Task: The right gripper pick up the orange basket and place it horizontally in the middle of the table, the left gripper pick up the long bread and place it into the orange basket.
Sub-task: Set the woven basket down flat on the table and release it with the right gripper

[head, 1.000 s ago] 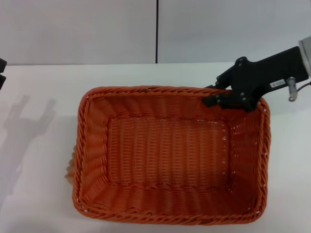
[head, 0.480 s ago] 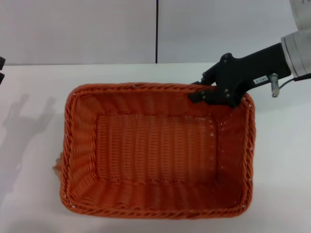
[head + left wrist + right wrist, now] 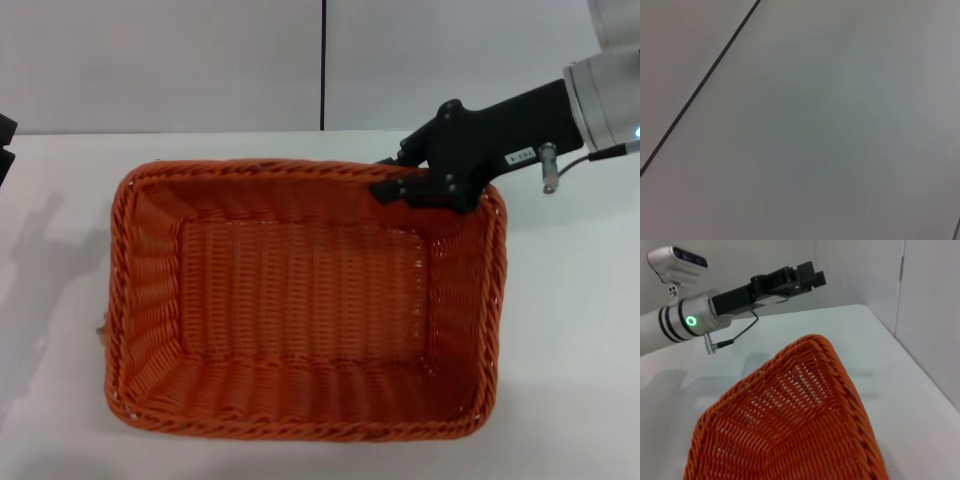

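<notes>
Head view shows the right end effector (image 3: 408, 182) clamped on the far right rim of the orange basket (image 3: 300, 300); it should lower it level onto mid-surface (image 3: 570, 330) before releasing.

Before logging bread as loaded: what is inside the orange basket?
Nothing: the orange basket shows only bare weave inside. The right claw grips its far rim. A small brownish bit peeks beside its left wall, mostly covered.

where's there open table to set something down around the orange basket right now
Bare table lies to the robot's right of the orange basket, and a strip runs behind it to the wall. The far right corner is crowded: the right gripper clamps the rim there. The left gripper hangs raised over the left side.
</notes>
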You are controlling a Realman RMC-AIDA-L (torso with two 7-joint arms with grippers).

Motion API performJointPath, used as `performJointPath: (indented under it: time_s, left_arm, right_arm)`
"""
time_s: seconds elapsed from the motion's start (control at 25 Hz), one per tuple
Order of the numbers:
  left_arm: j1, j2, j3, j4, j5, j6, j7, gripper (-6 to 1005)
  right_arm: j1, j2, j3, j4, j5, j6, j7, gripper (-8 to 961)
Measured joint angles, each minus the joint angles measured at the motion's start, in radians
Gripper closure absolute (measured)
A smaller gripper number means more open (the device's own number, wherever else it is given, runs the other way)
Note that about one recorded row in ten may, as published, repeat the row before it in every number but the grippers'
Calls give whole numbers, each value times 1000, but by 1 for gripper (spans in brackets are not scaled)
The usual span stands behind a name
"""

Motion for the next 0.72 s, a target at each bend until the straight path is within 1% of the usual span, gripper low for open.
performJointPath:
  time_s: [0.28,0.68,0.72]
  left_arm:
    - [4,2,-1,0,1,-6,5,154]
    - [4,3,-2,3,1,-10,6,153]
    - [4,3,0,3,1,-11,6,153]
  right_arm:
    - [-38,-1,6,-21,-2,57,30,805]
    - [-100,-21,0,-31,-19,79,57,805]
    - [-109,-27,-1,-31,-21,80,58,805]
